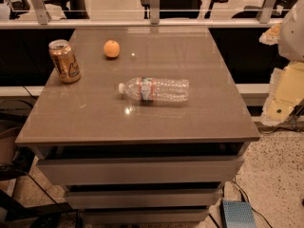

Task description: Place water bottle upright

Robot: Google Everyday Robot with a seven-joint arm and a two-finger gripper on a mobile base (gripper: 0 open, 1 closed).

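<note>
The water bottle (pixel 154 90) is clear ribbed plastic with a white cap and a narrow red-white-blue label band. It lies on its side near the middle of the brown tabletop (pixel 95 118), with the cap pointing left. My arm and gripper (pixel 286 95) show as white and pale yellow parts at the right edge of the view, past the table's right side. The gripper is well away from the bottle and holds nothing that I can see.
A gold drink can (pixel 64 61) stands upright at the table's back left. An orange (pixel 112 48) sits behind the bottle, toward the back. Drawers lie below the tabletop. A glass rail and office chairs are behind. A blue box (pixel 237 213) lies on the floor at the front right.
</note>
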